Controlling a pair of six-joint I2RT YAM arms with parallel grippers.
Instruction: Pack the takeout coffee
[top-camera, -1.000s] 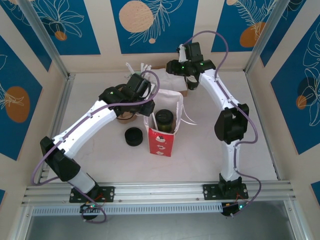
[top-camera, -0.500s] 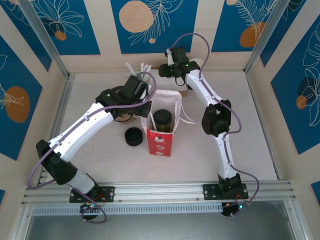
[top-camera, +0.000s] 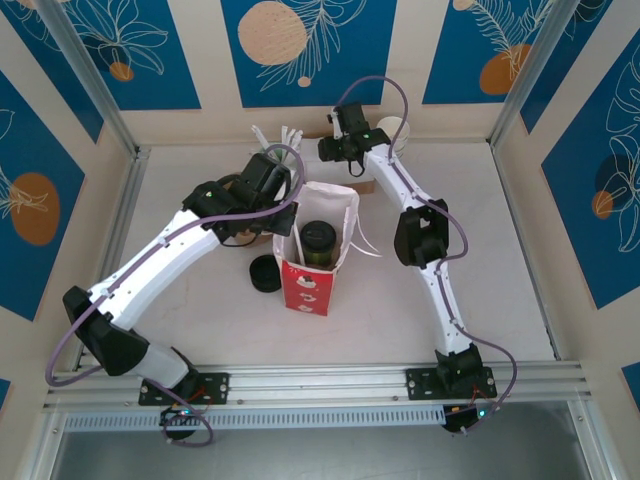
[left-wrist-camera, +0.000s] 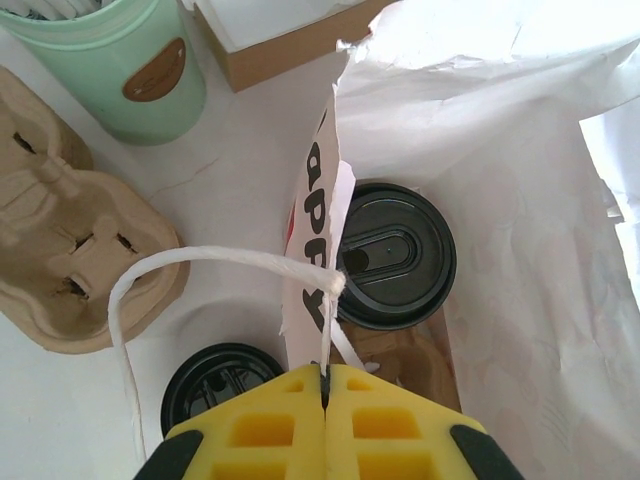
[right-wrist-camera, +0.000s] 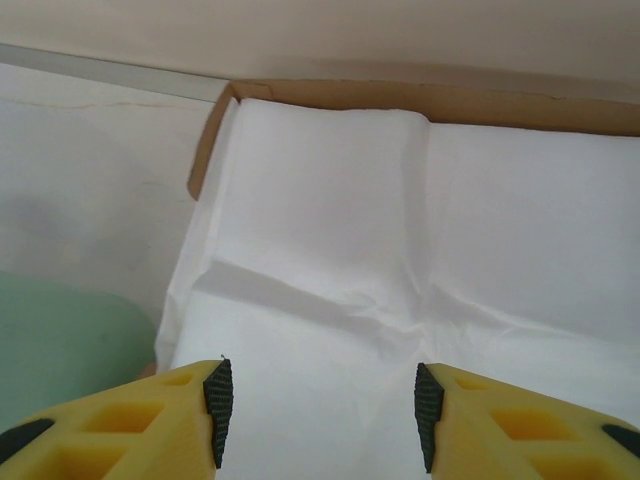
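1. The takeout coffee (top-camera: 318, 243) is a small dark cup. Its round black plastic lid (left-wrist-camera: 390, 255) has an oval recess pressed into the top.
2. It stands upright with its long axis vertical and the lid facing straight up at the top camera.
3. You will find it inside the paper bag (top-camera: 305, 290), which is red on the front and white inside. The bag stands open-mouthed near the middle of the desk (top-camera: 480, 300). In the left wrist view the lid sits close to the bag's near wall, and you cannot tell what the brown patch beside it is.
4. Your left end effector (left-wrist-camera: 326, 375) is clamped tight on the bag's torn upper edge, where the white string handle (left-wrist-camera: 180, 262) is knotted. Its yellow fingers (left-wrist-camera: 260, 430) meet with no gap.
5. Just outside the bag, on its left, a stack of loose black lids (top-camera: 264, 272) rests on the desk.
6. Farther left a pulp cup carrier (left-wrist-camera: 70, 260) lies flat. Its pockets hold no cup.
7. Behind the carrier stands a mint-green cup (left-wrist-camera: 110, 60) with white items showing at its rim.
8. A cardboard box (right-wrist-camera: 300, 92) at the back of the desk is filled with white paper.
9. Your right end effector (right-wrist-camera: 318, 400) hangs over that white paper with its fingers spread apart and nothing between them.
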